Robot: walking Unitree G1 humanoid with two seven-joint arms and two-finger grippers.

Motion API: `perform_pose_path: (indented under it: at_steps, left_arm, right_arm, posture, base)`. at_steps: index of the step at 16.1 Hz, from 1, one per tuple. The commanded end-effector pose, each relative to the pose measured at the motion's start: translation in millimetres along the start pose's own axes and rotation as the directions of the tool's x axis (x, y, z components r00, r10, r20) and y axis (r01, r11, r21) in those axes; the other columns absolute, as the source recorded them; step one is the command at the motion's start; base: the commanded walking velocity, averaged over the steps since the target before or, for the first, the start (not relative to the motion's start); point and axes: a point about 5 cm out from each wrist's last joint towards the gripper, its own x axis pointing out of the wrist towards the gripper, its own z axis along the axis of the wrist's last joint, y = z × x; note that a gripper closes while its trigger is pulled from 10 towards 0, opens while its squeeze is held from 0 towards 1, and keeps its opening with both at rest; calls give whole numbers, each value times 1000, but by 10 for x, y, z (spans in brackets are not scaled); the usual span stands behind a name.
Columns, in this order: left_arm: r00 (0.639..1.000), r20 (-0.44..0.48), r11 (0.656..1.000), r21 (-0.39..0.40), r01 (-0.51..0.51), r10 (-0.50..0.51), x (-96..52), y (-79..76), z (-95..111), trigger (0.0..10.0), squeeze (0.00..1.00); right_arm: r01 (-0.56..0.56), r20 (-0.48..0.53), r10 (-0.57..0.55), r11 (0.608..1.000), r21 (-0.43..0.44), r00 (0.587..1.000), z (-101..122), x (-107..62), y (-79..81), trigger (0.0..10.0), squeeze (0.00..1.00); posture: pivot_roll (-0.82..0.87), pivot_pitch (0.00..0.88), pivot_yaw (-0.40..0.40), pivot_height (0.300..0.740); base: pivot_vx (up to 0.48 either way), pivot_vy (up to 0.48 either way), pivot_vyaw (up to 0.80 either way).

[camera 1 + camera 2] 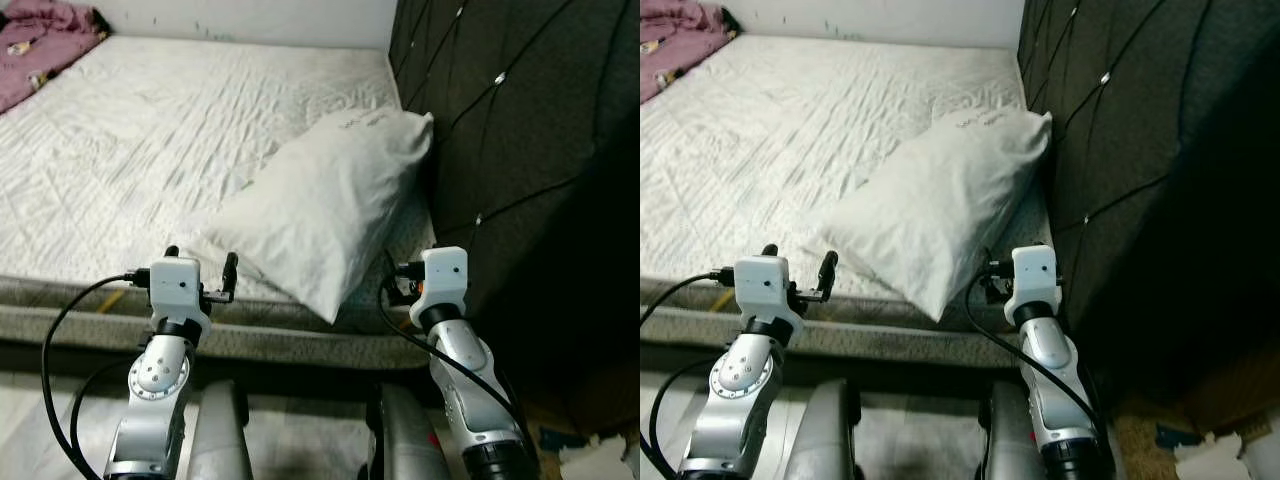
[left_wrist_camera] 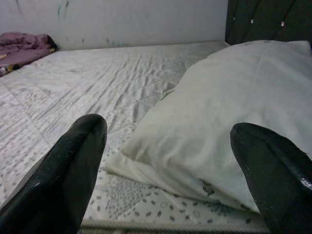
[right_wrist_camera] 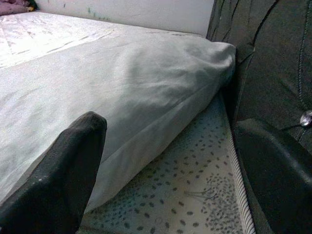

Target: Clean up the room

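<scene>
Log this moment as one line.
white fabric pillow on quilted mattress | left pincer open, near its corner | right pincer open, beside pillow

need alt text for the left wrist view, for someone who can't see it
A white pillow lies on a white quilted mattress, seen between the left gripper's two open black fingers. Behind are a pale wall, a dark tufted headboard and a crumpled pink blanket.

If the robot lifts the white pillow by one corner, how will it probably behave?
The pillow looks soft and creased, so it would probably sag. It seems plump, so likely light for its size. Its smooth cover may slip between the fingers.
</scene>
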Motion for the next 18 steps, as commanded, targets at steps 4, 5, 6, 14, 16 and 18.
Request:
perform_pose_path:
  at_steps: [4,5,6,14,16,18]
  left_arm:
    - [1000,-7,1000,8,9,-8,3,8,-3,10000,0]
    - [1000,-9,1000,9,10,-10,4,6,-4,10000,0]
    - [1000,-9,1000,11,11,-11,9,-1,-3,10000,0]
    - [998,-14,998,15,-59,59,-56,62,33,10000,0]
    - [996,-28,996,30,-89,90,-187,176,46,10000,0]
    - [992,-48,992,47,-113,115,-289,256,28,10000,0]
  right_arm:
    - [-13,3,13,1000,-10,1000,30,23,9,10000,0]
    - [-25,6,25,1000,-18,1000,34,24,23,10000,0]
    - [-45,10,45,999,-16,999,39,24,45,10000,0]
    - [-348,-123,349,937,36,929,-100,148,326,10000,0]
    - [-382,-168,380,924,23,909,-119,252,368,10000,0]
    - [-342,-167,341,939,26,925,-76,375,395,10000,0]
  posture:
    - [15,0,-12,562]
    - [15,0,-12,562]
    - [15,0,-12,562]
    - [69,0,-22,562]
    - [108,2,-22,562]
    - [130,9,-23,562]
  base:
    - [0,0,0]
    - [0,0,0]
    - [0,0,800]
    - [0,0,232]
    - [0,0,0]
    - [0,0,0]
